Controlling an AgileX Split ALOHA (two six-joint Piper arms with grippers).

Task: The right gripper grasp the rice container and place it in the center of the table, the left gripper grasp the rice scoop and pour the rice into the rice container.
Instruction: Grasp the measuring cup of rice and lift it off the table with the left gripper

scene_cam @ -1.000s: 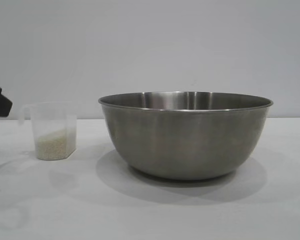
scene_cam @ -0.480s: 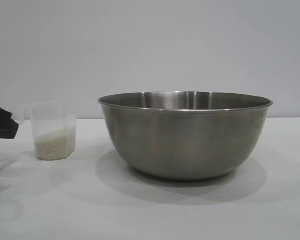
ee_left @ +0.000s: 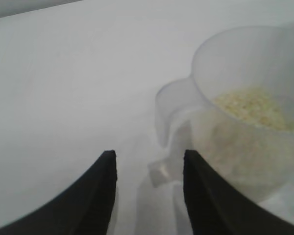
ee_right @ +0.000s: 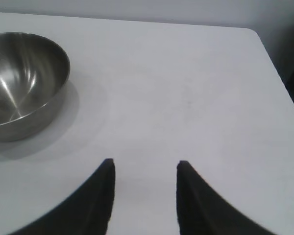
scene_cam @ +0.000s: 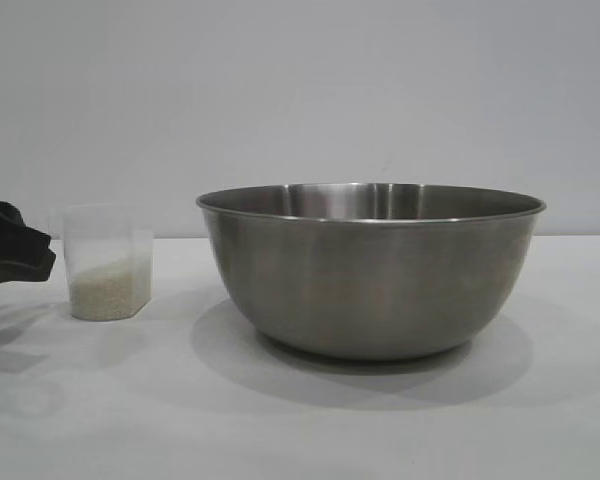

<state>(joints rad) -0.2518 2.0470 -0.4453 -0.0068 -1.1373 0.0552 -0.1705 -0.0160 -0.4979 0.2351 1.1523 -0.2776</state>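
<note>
The left gripper had crept in from the exterior view's left edge over the last second — it was now just beside the rice scoop, fingers apart and empty, where a second earlier only its tip showed. From the wrist, the scoop's loop handle lay just ahead, slightly off the gap between the fingers, not yet between them. The rice sat low in the scoop, undisturbed. Farther along, the rice container stood mid-table already, so its placement looked done — grasping the scoop was the step in hand. The right gripper hung back, fingers parted on nothing, well apart from the container.
</note>
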